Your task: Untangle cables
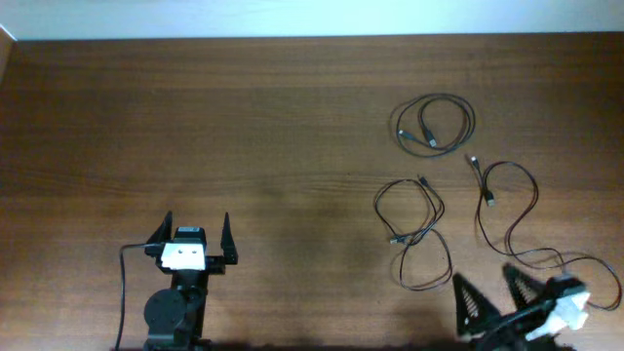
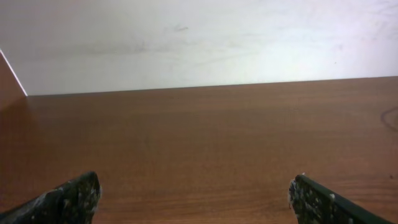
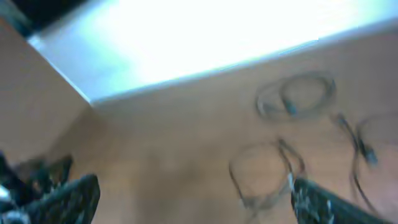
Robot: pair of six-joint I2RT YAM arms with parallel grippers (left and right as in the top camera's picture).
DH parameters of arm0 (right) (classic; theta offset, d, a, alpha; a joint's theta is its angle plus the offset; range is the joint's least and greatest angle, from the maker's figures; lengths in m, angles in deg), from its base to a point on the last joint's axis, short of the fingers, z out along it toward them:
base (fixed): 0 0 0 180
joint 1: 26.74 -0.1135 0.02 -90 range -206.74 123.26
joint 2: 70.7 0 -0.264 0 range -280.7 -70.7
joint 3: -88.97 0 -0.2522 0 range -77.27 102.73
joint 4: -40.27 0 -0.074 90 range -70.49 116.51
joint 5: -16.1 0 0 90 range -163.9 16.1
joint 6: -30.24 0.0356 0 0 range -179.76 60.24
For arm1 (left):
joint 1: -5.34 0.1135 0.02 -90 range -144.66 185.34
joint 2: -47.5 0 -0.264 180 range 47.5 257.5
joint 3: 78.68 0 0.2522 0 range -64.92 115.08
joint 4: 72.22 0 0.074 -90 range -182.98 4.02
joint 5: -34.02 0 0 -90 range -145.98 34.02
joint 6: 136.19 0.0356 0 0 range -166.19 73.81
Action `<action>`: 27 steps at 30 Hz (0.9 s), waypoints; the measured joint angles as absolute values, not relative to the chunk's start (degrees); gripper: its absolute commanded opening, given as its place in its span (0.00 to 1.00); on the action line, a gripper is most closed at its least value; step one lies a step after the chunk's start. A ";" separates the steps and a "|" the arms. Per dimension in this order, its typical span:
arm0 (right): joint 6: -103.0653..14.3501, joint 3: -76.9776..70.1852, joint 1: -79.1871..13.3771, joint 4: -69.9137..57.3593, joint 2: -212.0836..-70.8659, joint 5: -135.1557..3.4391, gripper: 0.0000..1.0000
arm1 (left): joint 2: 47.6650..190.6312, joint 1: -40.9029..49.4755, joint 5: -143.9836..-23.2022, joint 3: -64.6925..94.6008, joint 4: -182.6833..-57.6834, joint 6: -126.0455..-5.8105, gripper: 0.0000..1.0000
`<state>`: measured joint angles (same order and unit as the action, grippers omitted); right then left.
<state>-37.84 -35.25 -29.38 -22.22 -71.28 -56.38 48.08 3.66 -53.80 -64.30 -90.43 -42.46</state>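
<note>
I am holding my left gripper (image 1: 197,220) wide open with nothing in it, low in the left half of the overhead view. My right gripper (image 1: 483,275) is moving, wide open and empty too, at the lower right. A looped cable (image 1: 427,231) is lying on the brown table (image 1: 195,117) just above my right gripper. A long wavy cable (image 1: 532,193) is lying to the right of that one and trailing down beside that gripper. A small coiled cable (image 1: 425,127) is resting higher up, near the top right.

Black arms (image 1: 174,312), white wrist blocks (image 1: 182,255); tapered black fingers (image 2: 68,199), pale-scuffed; thick black wire (image 1: 123,292)
</note>
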 measured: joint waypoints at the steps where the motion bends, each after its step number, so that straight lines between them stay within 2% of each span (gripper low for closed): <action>1: -37.93 -36.19 -29.38 -17.33 -71.30 -56.43 0.98 | 48.06 3.64 -53.80 -64.28 -90.40 -42.46 0.99; 3: -37.91 -39.25 -29.38 -5.26 -71.28 -56.45 0.98 | 48.08 3.66 -53.80 -64.28 -90.36 -42.46 0.99; 9: -37.91 -44.61 -29.38 11.66 -71.32 -56.45 0.98 | 48.08 3.64 -53.80 -64.28 -90.43 -42.46 0.99; 15: -37.91 -45.00 -29.38 12.88 -71.32 -56.47 0.98 | 48.08 3.66 -53.80 -64.28 -90.43 -42.46 0.99; 17: -37.93 -47.06 -29.38 17.19 -71.32 -56.45 0.98 | 48.08 3.66 -53.80 -64.28 -90.43 -42.46 0.99; 27: -37.91 -66.25 -29.38 18.39 -71.35 -56.47 0.98 | 48.08 3.66 -53.80 -64.28 -90.40 -42.46 0.99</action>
<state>-37.91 -66.25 -29.38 18.39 -71.35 -56.47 48.08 3.66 -53.80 -64.28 -90.40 -42.46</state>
